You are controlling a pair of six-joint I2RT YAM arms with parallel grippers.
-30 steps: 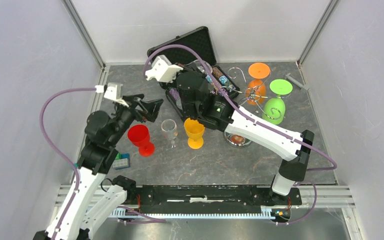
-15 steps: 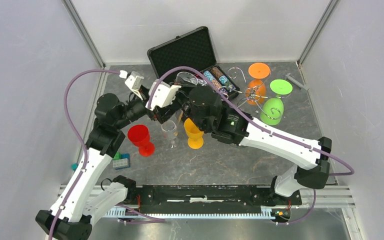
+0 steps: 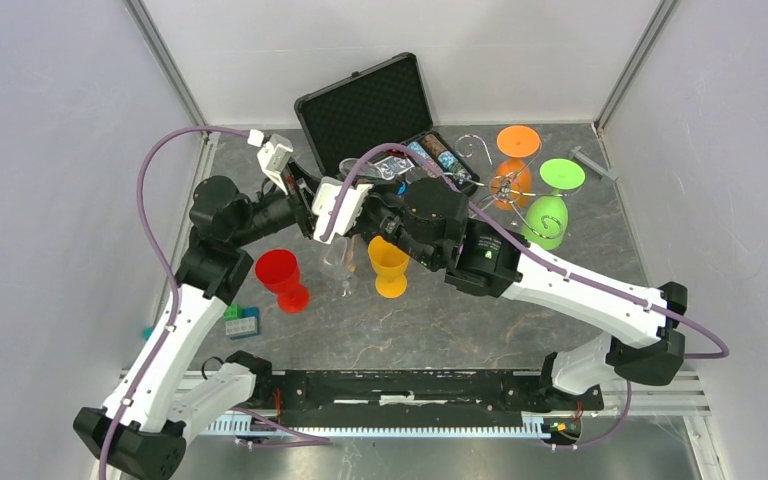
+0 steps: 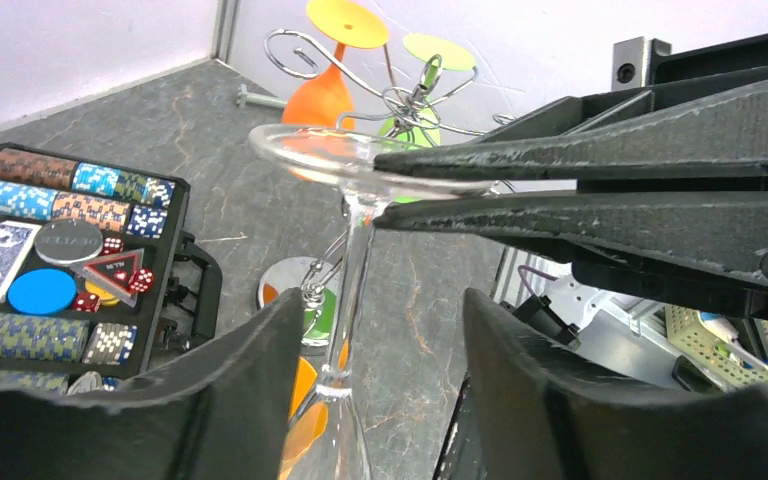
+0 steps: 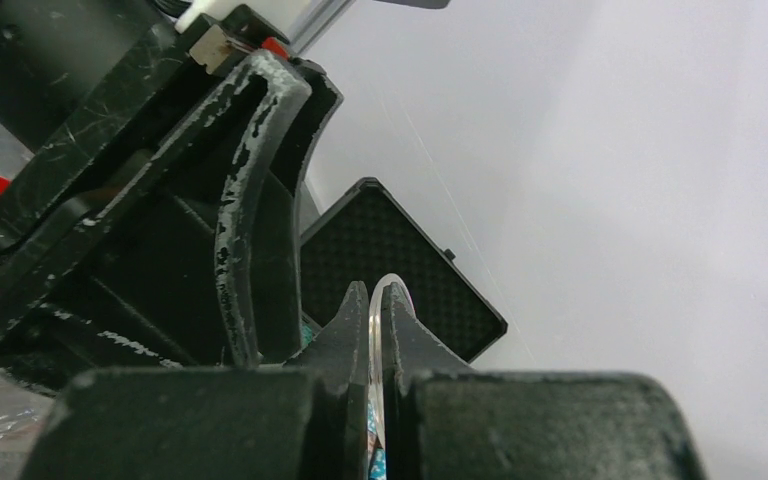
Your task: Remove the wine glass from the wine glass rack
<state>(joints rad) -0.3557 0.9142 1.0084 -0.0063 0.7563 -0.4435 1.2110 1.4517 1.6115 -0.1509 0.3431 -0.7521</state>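
Note:
The clear wine glass (image 4: 355, 260) is foot-up between the two grippers; in the top view (image 3: 340, 262) its foot shows above the right wrist. My right gripper (image 5: 375, 300) is shut on the glass's round foot (image 4: 320, 155), pinching its rim flat between both fingers (image 4: 560, 180). My left gripper (image 4: 380, 330) is open, one jaw on either side of the stem, not touching it. The bowl's lower end is out of view. The chrome wine glass rack (image 3: 500, 185) stands at the back right with an orange glass (image 3: 513, 165) and a green glass (image 3: 550, 215) hanging on it.
An open black chip case (image 3: 375, 100) with poker chips (image 4: 60, 230) lies at the back. A red cup (image 3: 280, 275) and an orange cup (image 3: 388, 262) stand on either side of another clear glass. Blue blocks (image 3: 242, 322) lie near left. The rack's mirrored base (image 4: 290, 285) is beyond the glass.
My left arm has swung forward and right, bringing its open jaws around the glass stem. My right wrist has moved toward the near left. The glass has moved with it.

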